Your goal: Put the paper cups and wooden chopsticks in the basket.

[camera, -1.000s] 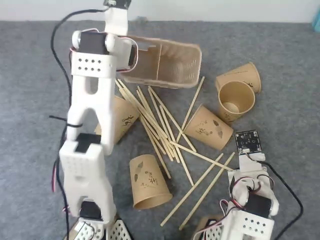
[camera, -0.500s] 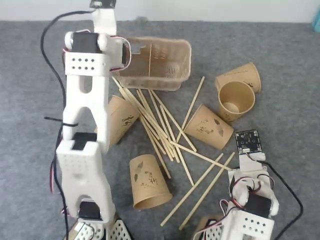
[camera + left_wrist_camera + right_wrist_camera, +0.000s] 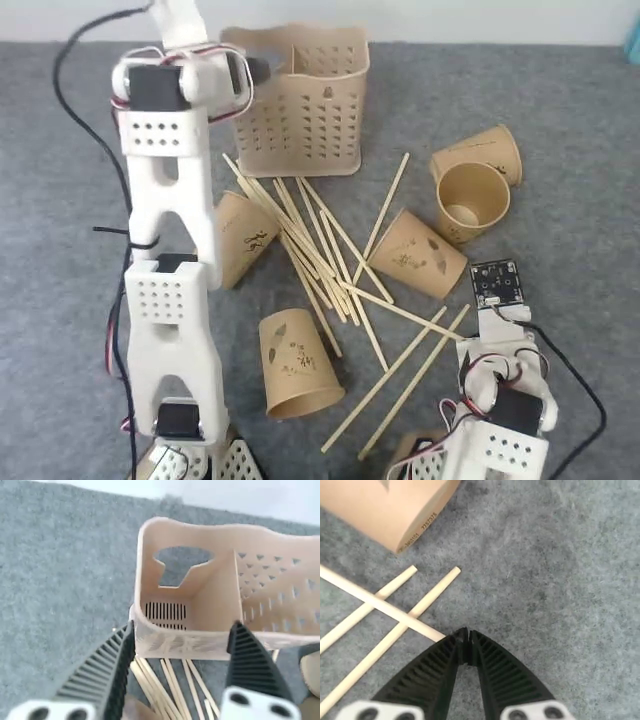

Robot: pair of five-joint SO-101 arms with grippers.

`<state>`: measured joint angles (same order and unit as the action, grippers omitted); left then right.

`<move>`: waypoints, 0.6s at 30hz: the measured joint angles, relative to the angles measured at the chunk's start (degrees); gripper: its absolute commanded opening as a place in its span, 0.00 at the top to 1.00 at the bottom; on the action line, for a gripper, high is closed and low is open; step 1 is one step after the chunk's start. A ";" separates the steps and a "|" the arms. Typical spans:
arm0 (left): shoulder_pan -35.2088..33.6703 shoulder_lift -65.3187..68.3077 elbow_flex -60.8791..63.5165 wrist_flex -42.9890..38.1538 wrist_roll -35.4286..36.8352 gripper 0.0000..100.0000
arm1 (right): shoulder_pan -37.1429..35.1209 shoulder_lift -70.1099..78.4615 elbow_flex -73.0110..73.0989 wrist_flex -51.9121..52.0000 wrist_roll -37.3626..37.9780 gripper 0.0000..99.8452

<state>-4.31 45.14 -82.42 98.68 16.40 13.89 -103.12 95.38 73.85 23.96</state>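
Your left gripper (image 3: 183, 627) sits jaws apart at the upright basket (image 3: 215, 605); right gripper (image 3: 468, 644) is pinched together on nothing, beside a chopstick (image 3: 380, 605).

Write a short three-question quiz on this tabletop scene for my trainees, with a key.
1. True or false: the basket stands upright, opening up.
2. Multiple choice: the right gripper is A) wide open, B) shut on a cup, C) shut with nothing in it.
3. Short answer: which arm's gripper is open at the basket's near wall?

Key: 1 true. 2 C. 3 the left gripper.
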 measured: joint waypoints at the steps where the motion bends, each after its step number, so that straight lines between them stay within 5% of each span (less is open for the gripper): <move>1: 0.00 0.00 -0.62 0.00 0.09 0.70 | 0.00 0.00 0.00 0.00 0.00 0.99; 11: 0.00 -0.26 -3.87 0.09 0.44 0.70 | 0.00 0.00 0.00 -0.26 0.00 0.99; 18: 0.00 -17.93 13.27 0.09 0.44 0.70 | 0.00 0.00 0.00 -0.35 0.00 0.99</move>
<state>-4.31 27.21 -69.14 98.77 16.84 13.89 -103.12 95.38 73.49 23.96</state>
